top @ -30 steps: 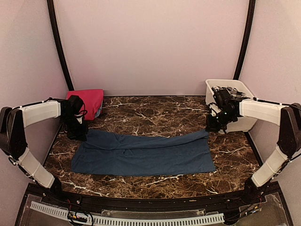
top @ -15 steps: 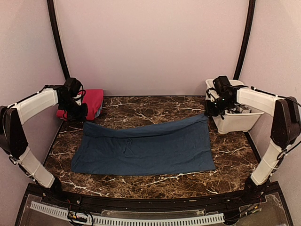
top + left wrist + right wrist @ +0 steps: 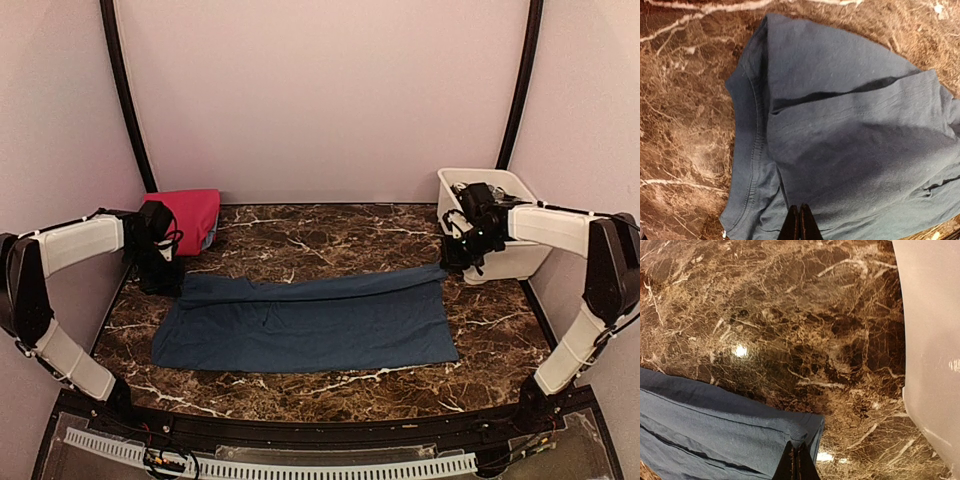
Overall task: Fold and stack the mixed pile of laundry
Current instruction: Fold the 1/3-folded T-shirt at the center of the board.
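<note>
Dark navy-blue soft cloth garment (image 3: 310,325) is spread on brown marble counter (image 3: 330,235); far L corner is held clenched by L fingers (image 3: 794,226), far R corner by R fingers (image 3: 790,466).

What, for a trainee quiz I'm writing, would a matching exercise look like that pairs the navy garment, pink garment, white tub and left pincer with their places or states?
Things:
1. navy garment
2. pink garment
3. white tub
4. left pincer

Places or states:
A. far right side of the table
B. shut on blue cloth
C. far left corner
D. spread across the middle

Pairs: 1-D, 2-C, 3-A, 4-B.
</note>
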`<state>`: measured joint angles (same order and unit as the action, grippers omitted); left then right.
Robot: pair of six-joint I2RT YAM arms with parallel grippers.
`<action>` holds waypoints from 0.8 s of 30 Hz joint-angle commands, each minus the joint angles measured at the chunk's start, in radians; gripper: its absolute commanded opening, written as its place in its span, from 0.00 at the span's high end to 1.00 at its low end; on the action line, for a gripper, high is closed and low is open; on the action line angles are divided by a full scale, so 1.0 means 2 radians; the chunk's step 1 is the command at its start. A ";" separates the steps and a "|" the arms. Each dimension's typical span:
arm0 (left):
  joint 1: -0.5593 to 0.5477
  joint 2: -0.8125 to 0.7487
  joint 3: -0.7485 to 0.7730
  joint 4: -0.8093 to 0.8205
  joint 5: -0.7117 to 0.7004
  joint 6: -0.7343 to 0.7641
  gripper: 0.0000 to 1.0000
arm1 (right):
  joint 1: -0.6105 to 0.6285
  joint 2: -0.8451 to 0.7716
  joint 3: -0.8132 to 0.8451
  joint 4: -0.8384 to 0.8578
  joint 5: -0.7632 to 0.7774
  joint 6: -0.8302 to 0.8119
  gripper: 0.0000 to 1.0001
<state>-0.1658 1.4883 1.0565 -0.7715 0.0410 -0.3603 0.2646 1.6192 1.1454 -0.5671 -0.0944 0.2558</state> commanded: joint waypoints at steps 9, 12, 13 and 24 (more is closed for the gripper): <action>-0.029 0.026 -0.005 -0.024 0.009 0.009 1.00 | -0.004 -0.007 -0.072 0.028 0.003 0.027 1.00; -0.036 0.024 0.008 -0.050 0.008 -0.002 1.00 | -0.004 -0.010 -0.073 0.021 0.007 0.029 1.00; -0.038 0.026 0.019 -0.058 0.014 -0.003 1.00 | -0.004 -0.012 -0.073 0.019 0.007 0.030 1.00; -0.060 0.062 0.046 -0.119 -0.025 0.008 0.99 | -0.004 -0.026 -0.091 0.000 0.008 0.046 0.97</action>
<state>-0.2653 1.5764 1.1313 -0.9344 0.0093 -0.3546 0.2626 1.5997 0.9920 -0.5465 -0.0929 0.3225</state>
